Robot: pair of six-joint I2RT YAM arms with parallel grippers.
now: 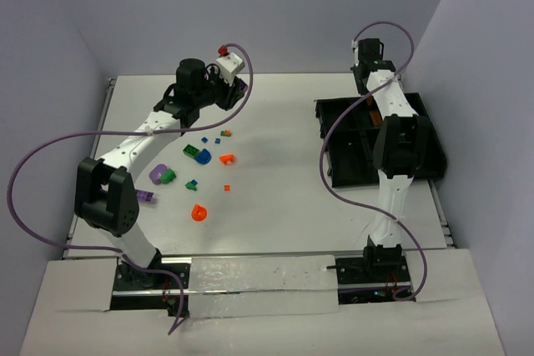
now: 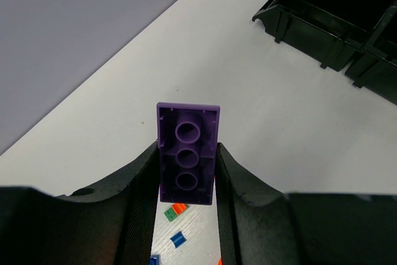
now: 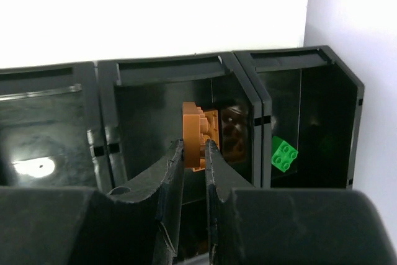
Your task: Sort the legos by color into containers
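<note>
Your left gripper (image 2: 186, 148) has hold of a flat purple brick (image 2: 187, 128). Its fingers (image 2: 146, 178) are squeezed in on the two long sides. The brick stands up straight between them, and its top half sticks out past the tips. The hollow side, with three round rings, faces the wrist camera. This gripper is up over the white table (image 1: 284, 206), well apart from the black tray (image 1: 334, 179) and off to its left. In the left wrist view the tray sits far away in the top right corner.

Your right gripper (image 3: 194, 147) is right at the tray. It is almost closed, with a small orange brick (image 3: 198, 125) pinched between the tips. You see the brick from its thin side, and most of it pokes up past the tips. It hangs in front of the tray's middle box, as the right wrist camera sees it. A dark brown piece (image 3: 234, 131) sits in that same box, just beside the orange brick; you cannot tell if they touch. A green brick (image 3: 284, 153) lies in the next box to the right.

The rest of the loose bricks lie on the table, well to the left of the tray. Among them are a round orange piece (image 1: 198, 213), a rounded purple piece (image 1: 158, 174) and a green brick (image 1: 193, 152).
</note>
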